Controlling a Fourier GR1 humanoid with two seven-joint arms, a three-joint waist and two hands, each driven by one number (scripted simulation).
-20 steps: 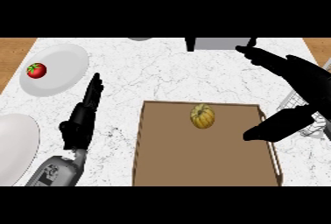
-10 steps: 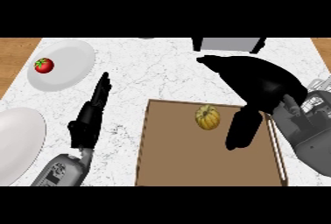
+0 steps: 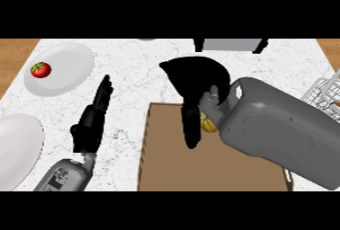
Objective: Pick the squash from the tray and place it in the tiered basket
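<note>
Right hand (image 3: pixel 194 83) hangs over the far end of the brown tray (image 3: pixel 166 170), its dark palm above the rim and its thumb (image 3: pixel 191 130) pointing down and toward the robot, reaching onto the tray floor just beside the squash (image 3: pixel 208 122). Whether the hand has closed on the squash I cannot tell, since the grey forearm covers most of it. Only a narrow yellow-orange sliver of the squash shows, ribbed with darker stripes, lying on the tray near its far edge between the thumb and the forearm; its visible strip runs roughly along the tray's length, though its true long axis is probably hidden. Left hand (image 3: pixel 91 121) rests on the white marbled bench (image 3: pixel 139 67) left of the tray, fingers straight and pointing away. A wire tiered basket (image 3: pixel 325 92) stands at the right edge.
</note>
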